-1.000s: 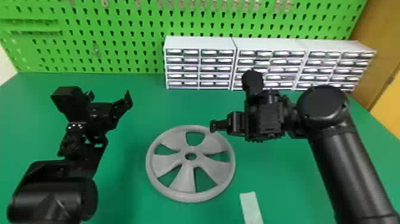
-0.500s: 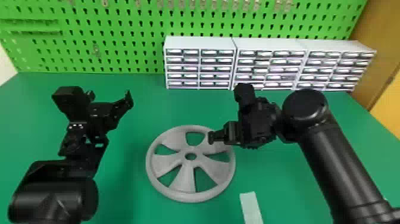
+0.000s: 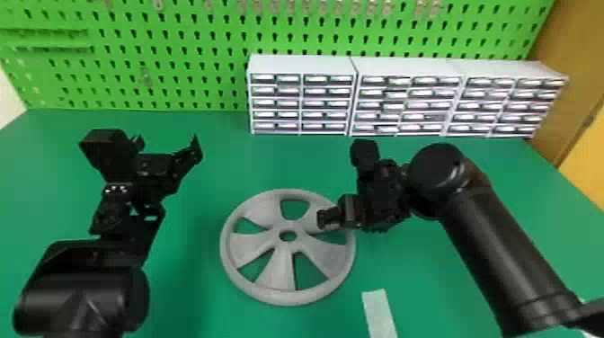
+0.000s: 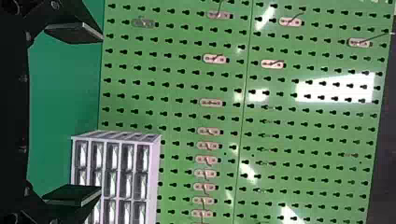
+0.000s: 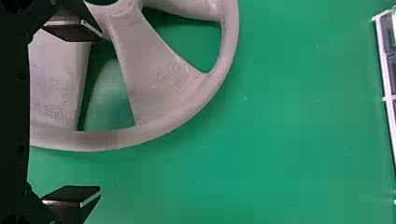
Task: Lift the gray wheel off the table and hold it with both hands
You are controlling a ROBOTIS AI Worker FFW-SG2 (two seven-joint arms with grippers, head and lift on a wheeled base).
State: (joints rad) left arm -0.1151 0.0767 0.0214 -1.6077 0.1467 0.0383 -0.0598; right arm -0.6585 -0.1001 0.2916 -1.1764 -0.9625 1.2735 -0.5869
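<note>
Right gripper [image 5: 101,112] is parted wide with nothing in its grasp, and it sits over the right side of the gray wheel [image 3: 258,215]! One fingertip is above the right part of the wheel, the other outside the rim [image 3: 287,298]; whether anything touches, I can't tell. Left gripper [image 4: 101,113] is empty too, fingers apart, off to the left and facing the far pegboard [image 3: 179,36]. And the wheel? Lying flat on the green table [image 3: 193,287], between the two arms.

It looks like stiff molded plastic, probably light for its width, a bit smooth, hardly fragile. Best hold: pinch the rim at left and right, one finger dropping through a gap between the spokes [image 3: 277,269]. Lift one-sided and it could tip or swivel!

Small-drawer cabinets [image 3: 301,96] line the far edge, well out of the way. A pale strip [image 3: 379,312] lies near and to the right, just a minor nuisance for a low right arm.
</note>
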